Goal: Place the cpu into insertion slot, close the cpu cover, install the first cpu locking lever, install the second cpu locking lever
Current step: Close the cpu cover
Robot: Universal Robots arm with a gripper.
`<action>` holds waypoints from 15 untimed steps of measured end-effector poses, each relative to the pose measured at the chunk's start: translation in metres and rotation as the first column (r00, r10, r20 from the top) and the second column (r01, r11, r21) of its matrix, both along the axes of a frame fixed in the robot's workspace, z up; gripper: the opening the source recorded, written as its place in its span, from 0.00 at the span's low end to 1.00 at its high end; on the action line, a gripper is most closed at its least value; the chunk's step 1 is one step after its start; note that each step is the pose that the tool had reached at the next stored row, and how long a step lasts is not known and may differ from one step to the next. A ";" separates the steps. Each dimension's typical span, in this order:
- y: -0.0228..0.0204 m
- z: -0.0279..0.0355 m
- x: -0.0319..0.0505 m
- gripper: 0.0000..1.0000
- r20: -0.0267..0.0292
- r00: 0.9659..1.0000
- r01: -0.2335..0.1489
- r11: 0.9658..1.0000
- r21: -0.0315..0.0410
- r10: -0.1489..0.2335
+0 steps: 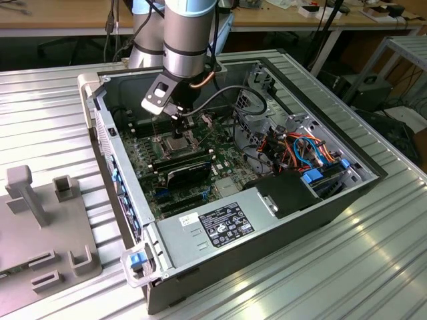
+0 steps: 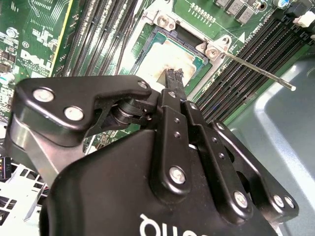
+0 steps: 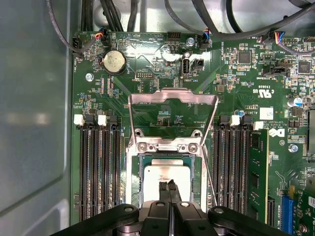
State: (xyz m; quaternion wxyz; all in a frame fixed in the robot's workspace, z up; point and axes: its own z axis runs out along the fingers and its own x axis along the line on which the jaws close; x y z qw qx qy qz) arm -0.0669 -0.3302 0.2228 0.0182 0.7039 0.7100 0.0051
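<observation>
The cpu (image 3: 166, 175), a silvery square chip, lies flat in the insertion slot (image 3: 162, 160) on the green board. In the exterior view the cpu (image 1: 175, 143) sits right under the arm's tool. My gripper (image 3: 167, 189) hangs just above the chip's middle with its two black fingers pressed together and nothing between them. The second wrist view shows the gripper (image 2: 173, 78) over the cpu (image 2: 170, 51) too. The cpu cover (image 3: 172, 96) stands swung open beyond the socket, its window showing board behind. A thin locking lever (image 2: 256, 69) sticks out loose beside the socket.
The board lies deep in an open computer case (image 1: 373, 175) with raised metal walls. Black memory slots (image 3: 98, 167) flank the socket on both sides. Cable bundles (image 1: 300, 147) and a power supply (image 1: 227, 223) fill the exterior view's right. A grey fixture (image 1: 40, 213) stands outside the case.
</observation>
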 end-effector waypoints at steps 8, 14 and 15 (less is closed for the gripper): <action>0.0001 0.0002 -0.0001 0.11 0.000 1.000 0.000 1.000 0.000 0.000; 0.0014 0.0108 -0.0001 0.11 0.000 1.000 0.000 1.000 -0.005 0.000; 0.0015 0.0134 -0.0001 0.11 0.000 1.000 0.000 1.000 -0.007 0.000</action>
